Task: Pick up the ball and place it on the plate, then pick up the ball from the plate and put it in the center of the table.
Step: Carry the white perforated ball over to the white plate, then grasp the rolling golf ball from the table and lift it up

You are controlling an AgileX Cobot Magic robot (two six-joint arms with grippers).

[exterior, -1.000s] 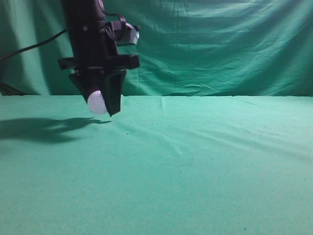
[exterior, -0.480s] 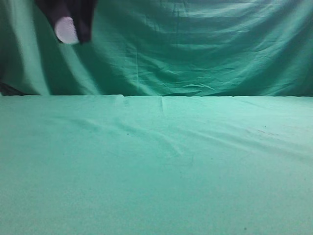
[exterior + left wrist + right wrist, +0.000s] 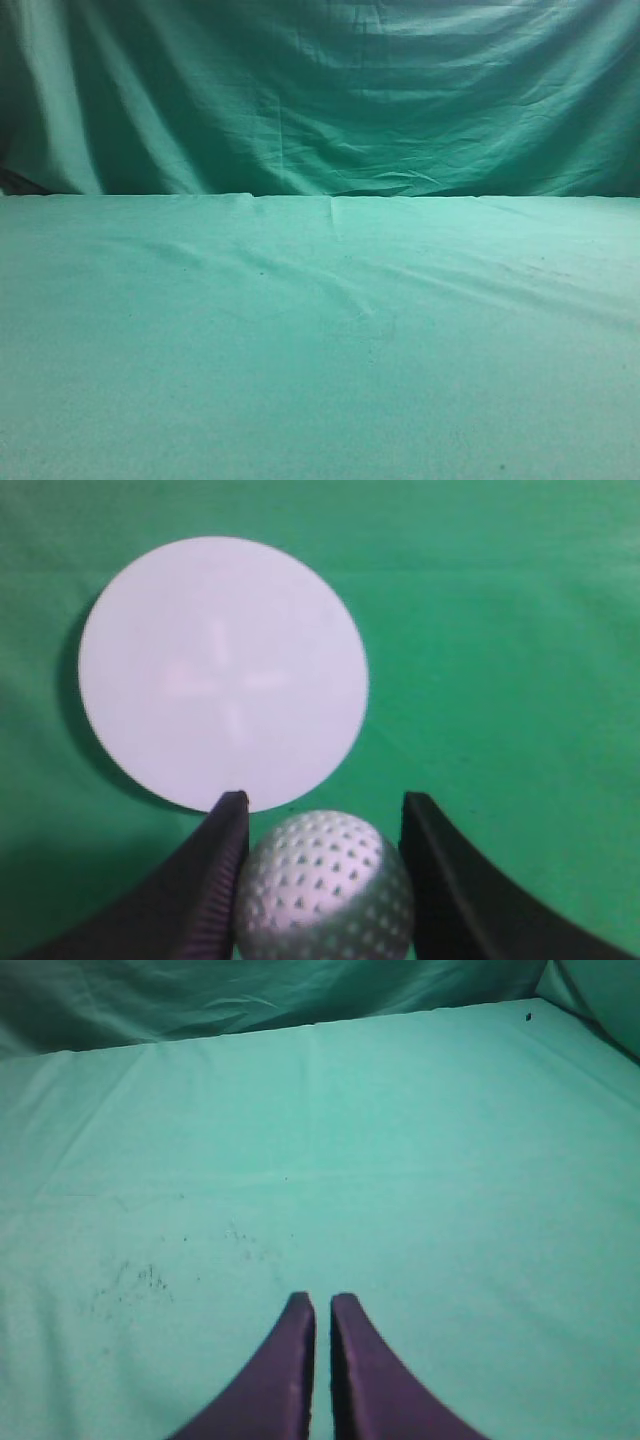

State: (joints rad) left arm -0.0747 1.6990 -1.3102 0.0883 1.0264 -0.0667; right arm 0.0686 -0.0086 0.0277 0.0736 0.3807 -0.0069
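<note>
The left pincer (image 3: 320,830) is clamped on the ball (image 3: 325,885), one black finger pressed to each side, and it hangs above the plate (image 3: 222,672). In the left wrist view the plate lies just ahead of the ball, not squarely under it. My guess is this is the first half of the job: carrying the ball to the plate, with the release not yet made. The next move would call for bringing the ball over the plate's middle, lowering until it nearly touches, then parting the fingers gently.

That gentleness matters. The ball is a hard-looking white sphere, dimpled all over like a golf ball, and the plate is a flat, smooth white disc with no rim that I can make out. A ball like that would likely roll off such a surface if dropped or nudged.

The bench (image 3: 320,340) wears a teal-green cloth, soft and slightly wrinkled, with a few dark specks in the right wrist view. From the front, the bench shows no arm, ball or plate; they sit outside that view. A draped green backdrop (image 3: 400,90) hangs behind in folds.

The right pincer (image 3: 321,1305) idles over bare cloth, its two dark curved fingers drawn together with only a sliver between them, holding nothing.
</note>
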